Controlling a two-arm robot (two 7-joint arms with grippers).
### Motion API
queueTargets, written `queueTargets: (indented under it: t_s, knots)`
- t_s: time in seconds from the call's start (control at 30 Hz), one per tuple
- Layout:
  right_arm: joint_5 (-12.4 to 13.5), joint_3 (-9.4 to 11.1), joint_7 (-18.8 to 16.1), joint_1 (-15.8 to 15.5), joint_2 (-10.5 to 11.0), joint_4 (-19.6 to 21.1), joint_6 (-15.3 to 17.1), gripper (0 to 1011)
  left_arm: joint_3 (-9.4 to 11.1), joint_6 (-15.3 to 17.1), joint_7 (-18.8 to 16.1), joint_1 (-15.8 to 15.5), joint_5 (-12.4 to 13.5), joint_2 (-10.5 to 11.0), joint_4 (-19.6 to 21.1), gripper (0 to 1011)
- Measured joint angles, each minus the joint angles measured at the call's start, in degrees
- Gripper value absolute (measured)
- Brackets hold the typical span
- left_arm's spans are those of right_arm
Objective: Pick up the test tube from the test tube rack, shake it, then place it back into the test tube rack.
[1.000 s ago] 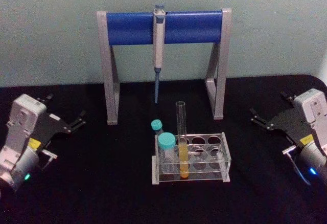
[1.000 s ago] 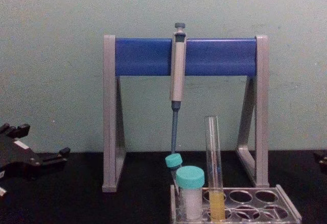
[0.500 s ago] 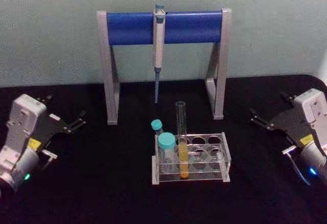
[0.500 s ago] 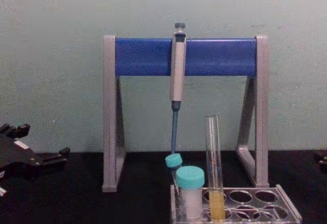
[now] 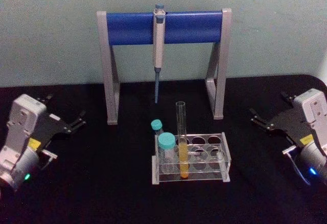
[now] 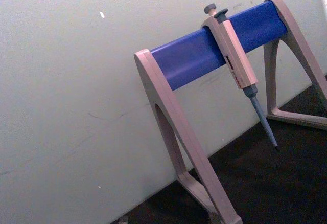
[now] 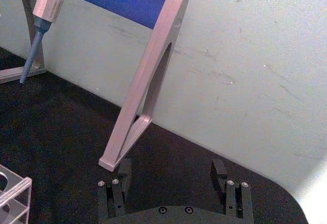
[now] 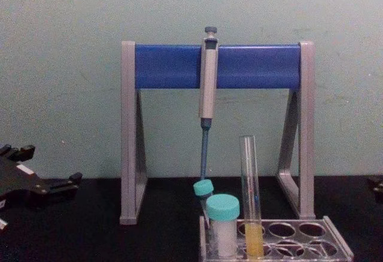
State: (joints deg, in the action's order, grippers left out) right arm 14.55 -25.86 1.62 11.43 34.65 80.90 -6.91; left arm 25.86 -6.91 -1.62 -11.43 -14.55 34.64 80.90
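In the head view the test tube [image 5: 181, 132] stands upright in the test tube rack [image 5: 225, 158], in the lower middle of the frame. Its yellow-orange liquid fills the lower part, and its open top rises well above the rack's plate. It sits in a hole just right of the larger teal-capped vial [image 5: 165, 143]; a smaller teal-capped vial [image 5: 156, 126] stands behind that one.

The left gripper [image 5: 65, 107] rests at the left edge of the frame, low over the black tabletop [image 5: 102, 183], with its jaws spread wide and empty. The right gripper [image 5: 267, 105] sits at the right edge, likewise with wide, empty jaws. The tube lies between the two, well apart from both, and nothing touches it.

In the right wrist view the right gripper's two black jaws stand far apart at the bottom of the frame, with a corner of the rack at the lower left.

Behind the rack, in the upper middle of the head view, a pipette [image 5: 159, 45] hangs from the blue bar of the pipette stand [image 5: 189, 27].

In the chest view the tube [image 8: 249, 184] rises from the rack [image 8: 335, 247] at the lower centre-right.
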Motion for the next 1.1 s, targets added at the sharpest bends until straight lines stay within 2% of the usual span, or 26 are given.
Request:
queueTargets:
  t_s: [1.1]
  knots:
    - [0.0,0.0,0.0,0.0,0.0,0.0,0.0,1000,0.0,0.0,0.0,0.0,0.0,0.0,0.0,1001]
